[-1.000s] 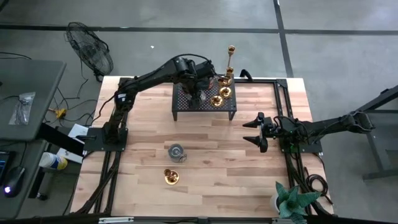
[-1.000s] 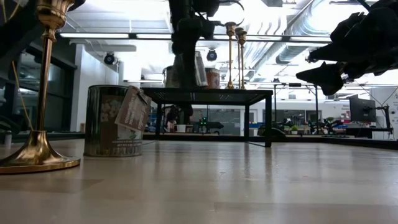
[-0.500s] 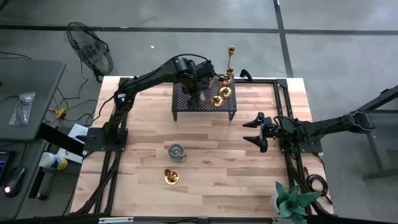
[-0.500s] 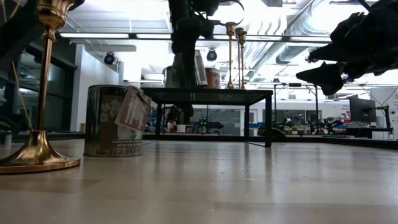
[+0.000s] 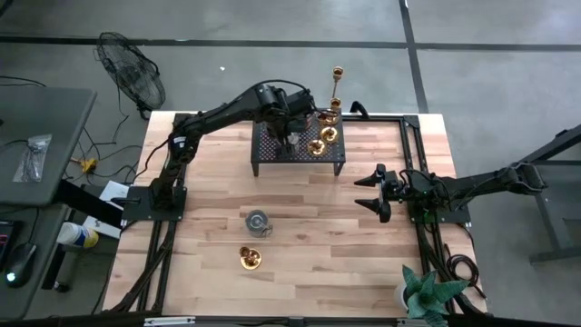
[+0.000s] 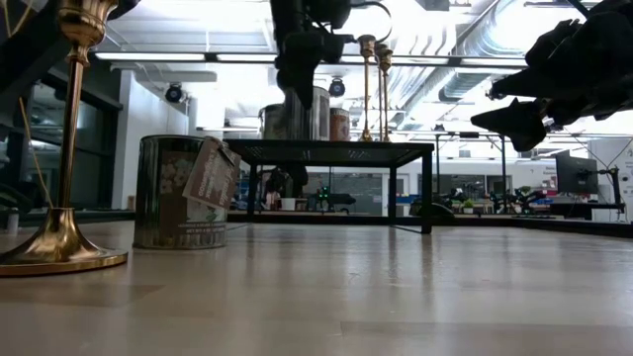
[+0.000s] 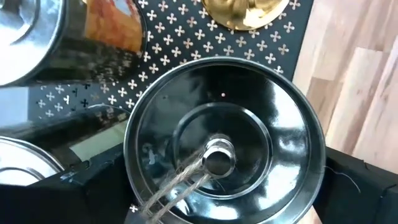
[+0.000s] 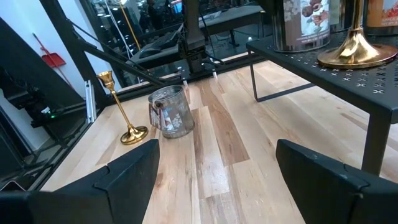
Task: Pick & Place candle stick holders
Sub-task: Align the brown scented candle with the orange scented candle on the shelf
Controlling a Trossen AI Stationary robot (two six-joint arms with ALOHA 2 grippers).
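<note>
The pale wooden worktop (image 5: 300,200) fills the scene, and at its far centre stands the black perforated stand (image 5: 266,153), where the holders are being gathered. The left arm reaches over it from the left, and the left gripper (image 5: 289,136) hangs right above a silvery cup (image 7: 224,124) standing upright on the stand's top. It is open and has let go of that cup. So this looks like the placing step on the stand. The next move would call for a clean lift straight up, clear of the crowded neighbours, then a reach toward the near side. The right gripper (image 5: 361,193) waits over the right part of the worktop, wide open and empty. Now the count. Two more silvery cups (image 7: 25,37) (image 7: 18,168) sit just beside the first, and a fourth silvery cup (image 5: 258,221) stands on the bare worktop, near of centre. Brass: one candlestick (image 5: 251,259) on the worktop nearer again, and apparently three on the stand's right end, two low brass ones (image 5: 316,146) (image 5: 329,134) and a tall slender one (image 5: 336,91). Two holders remain to fetch.
</note>
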